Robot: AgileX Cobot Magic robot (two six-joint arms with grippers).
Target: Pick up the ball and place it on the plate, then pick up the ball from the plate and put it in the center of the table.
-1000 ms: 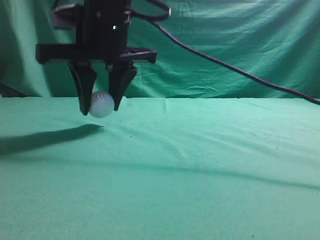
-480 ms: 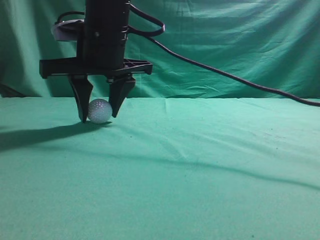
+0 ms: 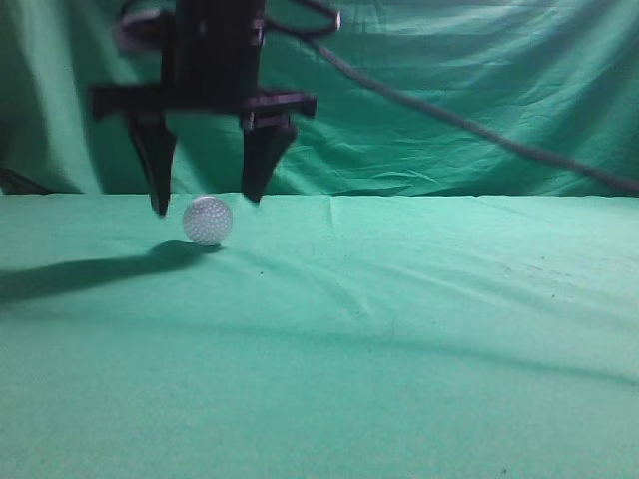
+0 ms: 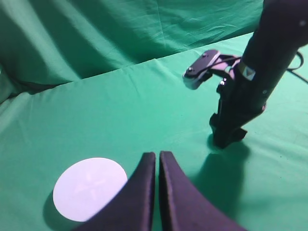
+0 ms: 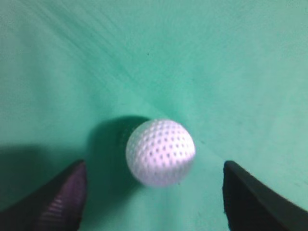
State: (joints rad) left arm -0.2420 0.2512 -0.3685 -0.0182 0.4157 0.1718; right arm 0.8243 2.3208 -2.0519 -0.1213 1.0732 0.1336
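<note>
A light green table (image 3: 419,339) fills the lower frame beneath a darker backdrop curtain (image 3: 449,90). At upper left, the right gripper (image 3: 208,205) hangs with fingers spread wide, touching nothing. The left gripper (image 4: 157,156), fingers pressed together, points beside a white plate (image 4: 90,188). The ball (image 3: 208,221) rests on the cloth, left of centre.

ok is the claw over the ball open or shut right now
Open. The right claw has its two fingers spread wide, one on each side of the ball, touching neither side. The ball rests on the table.
</note>
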